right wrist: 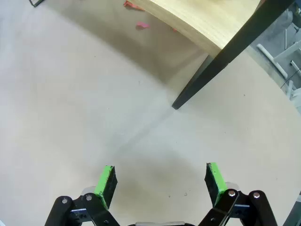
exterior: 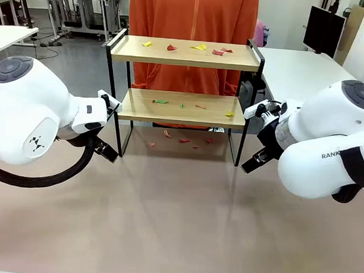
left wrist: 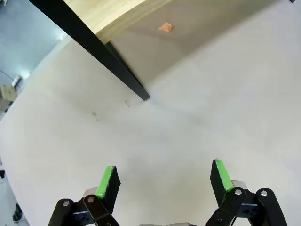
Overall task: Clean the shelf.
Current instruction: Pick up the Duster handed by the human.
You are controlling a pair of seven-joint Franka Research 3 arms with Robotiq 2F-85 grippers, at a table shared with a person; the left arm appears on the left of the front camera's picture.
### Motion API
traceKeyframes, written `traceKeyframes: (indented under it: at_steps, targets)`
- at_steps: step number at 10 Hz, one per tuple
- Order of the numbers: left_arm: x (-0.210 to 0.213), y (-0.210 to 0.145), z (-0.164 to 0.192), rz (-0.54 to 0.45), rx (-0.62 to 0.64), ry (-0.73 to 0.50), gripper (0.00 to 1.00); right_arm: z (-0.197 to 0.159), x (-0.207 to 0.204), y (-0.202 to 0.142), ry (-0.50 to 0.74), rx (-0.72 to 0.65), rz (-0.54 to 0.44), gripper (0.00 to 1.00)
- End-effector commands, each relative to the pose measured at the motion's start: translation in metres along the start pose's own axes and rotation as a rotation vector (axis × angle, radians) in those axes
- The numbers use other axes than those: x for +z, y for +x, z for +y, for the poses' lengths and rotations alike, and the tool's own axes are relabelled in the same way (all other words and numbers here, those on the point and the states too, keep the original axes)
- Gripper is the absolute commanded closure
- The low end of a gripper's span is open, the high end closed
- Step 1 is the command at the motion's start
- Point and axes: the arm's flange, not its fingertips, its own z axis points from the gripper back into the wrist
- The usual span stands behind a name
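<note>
The shelf (exterior: 186, 52) stands at the table's far middle, two light wooden boards in a black frame. Small paper scraps, red, yellow, green and orange, lie on the top board (exterior: 200, 47), on the lower board (exterior: 162, 101) and on the table beneath (exterior: 183, 139). My left gripper (left wrist: 163, 180) hangs open over bare table near the shelf's left front leg (left wrist: 117, 70); an orange scrap (left wrist: 165, 27) lies under the board. My right gripper (right wrist: 160, 181) is open too, just short of the right front leg (right wrist: 207, 75), with red scraps (right wrist: 142, 25) beyond.
A person in an orange top (exterior: 192, 13) stands right behind the shelf. The beige table (exterior: 177, 223) stretches wide in front of both arms. White tables (exterior: 297, 69) flank the far side.
</note>
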Motion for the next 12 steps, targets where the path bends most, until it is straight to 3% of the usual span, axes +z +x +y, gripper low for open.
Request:
traceKeyframes:
  at_steps: [1,10,12]
  targets:
    - [0.0,0.0,0.0,0.0,0.0,0.0,0.0,0.0,0.0,0.0,0.0,0.0,-0.001,0.0]
    - [0.0,0.0,0.0,0.0,0.0,0.0,0.0,0.0,0.0,0.0,0.0,0.001,0.001,0.0]
    - [0.049,0.029,0.031,-0.042,-0.023,-0.067,0.0,-0.034,0.045,0.039,0.007,-0.038,-0.087,0.0]
